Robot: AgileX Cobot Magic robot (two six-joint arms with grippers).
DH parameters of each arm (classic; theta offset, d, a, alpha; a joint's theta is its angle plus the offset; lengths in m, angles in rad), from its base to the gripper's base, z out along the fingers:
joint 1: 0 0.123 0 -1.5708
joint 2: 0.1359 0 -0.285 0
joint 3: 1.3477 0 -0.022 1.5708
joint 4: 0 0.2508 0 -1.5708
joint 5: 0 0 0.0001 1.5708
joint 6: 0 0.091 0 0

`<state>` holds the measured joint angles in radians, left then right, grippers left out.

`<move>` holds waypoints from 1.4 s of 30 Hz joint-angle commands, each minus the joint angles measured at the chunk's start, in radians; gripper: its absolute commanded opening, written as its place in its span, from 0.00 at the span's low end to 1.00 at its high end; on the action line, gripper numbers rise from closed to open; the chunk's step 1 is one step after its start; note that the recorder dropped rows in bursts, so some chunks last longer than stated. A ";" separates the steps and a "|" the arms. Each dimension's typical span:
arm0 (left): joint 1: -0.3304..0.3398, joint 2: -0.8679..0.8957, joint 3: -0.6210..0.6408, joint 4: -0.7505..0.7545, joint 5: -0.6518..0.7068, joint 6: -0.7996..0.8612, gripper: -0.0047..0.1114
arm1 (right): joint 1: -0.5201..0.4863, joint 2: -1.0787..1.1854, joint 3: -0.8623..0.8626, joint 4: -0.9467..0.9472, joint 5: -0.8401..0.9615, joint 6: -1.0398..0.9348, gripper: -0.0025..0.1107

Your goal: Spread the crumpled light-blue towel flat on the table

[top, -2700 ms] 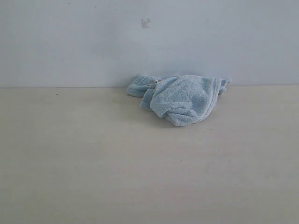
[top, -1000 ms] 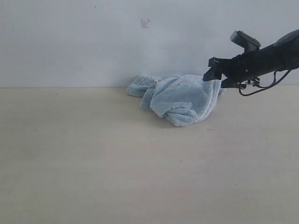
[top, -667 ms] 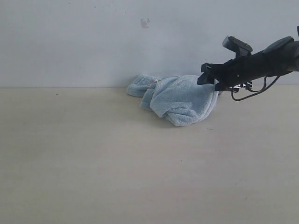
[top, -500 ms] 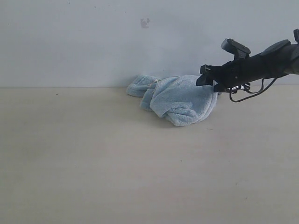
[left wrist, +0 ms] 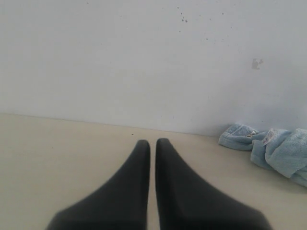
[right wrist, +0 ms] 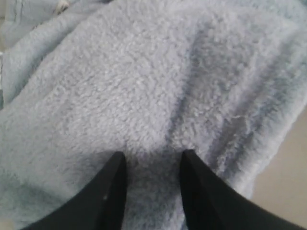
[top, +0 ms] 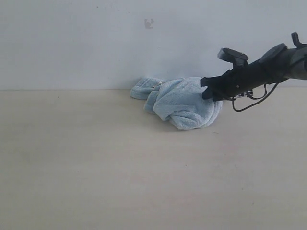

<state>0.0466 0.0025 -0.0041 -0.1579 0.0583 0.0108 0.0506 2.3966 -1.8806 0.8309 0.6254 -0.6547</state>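
The light-blue towel (top: 181, 101) lies crumpled in a heap at the back of the beige table (top: 120, 167), close to the wall. My right gripper (top: 205, 88) reaches in from the right and presses its open fingers into the heap's upper right side; in the right wrist view fluffy towel (right wrist: 144, 96) fills the gap between the two fingertips of the right gripper (right wrist: 152, 158). My left gripper (left wrist: 149, 143) is shut, high over bare table, with the towel (left wrist: 283, 148) far off to one side. The left arm does not show in the exterior view.
A white wall (top: 96, 43) rises straight behind the towel, with a small dark mark (top: 149, 23) on it. A black cable (top: 249, 103) loops under the right arm. Bare table stretches to the left and front of the heap.
The right arm came in from the right and moved left and down, until its open fingers reached the towel's upper right side. The towel's right edge is pushed in slightly.
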 commanded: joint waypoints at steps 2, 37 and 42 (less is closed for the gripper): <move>0.003 -0.002 0.004 -0.002 -0.005 0.006 0.08 | 0.034 -0.005 -0.005 -0.093 0.003 0.028 0.03; 0.003 -0.002 0.004 -0.002 -0.005 0.006 0.08 | 0.082 -0.746 0.886 -0.123 -0.422 0.085 0.52; 0.003 -0.002 0.004 -0.002 -0.005 0.006 0.08 | 0.003 -0.459 0.661 -0.015 -0.317 0.119 0.50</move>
<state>0.0466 0.0025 -0.0041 -0.1579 0.0583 0.0108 0.0847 1.8638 -1.1409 0.7760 0.2783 -0.5372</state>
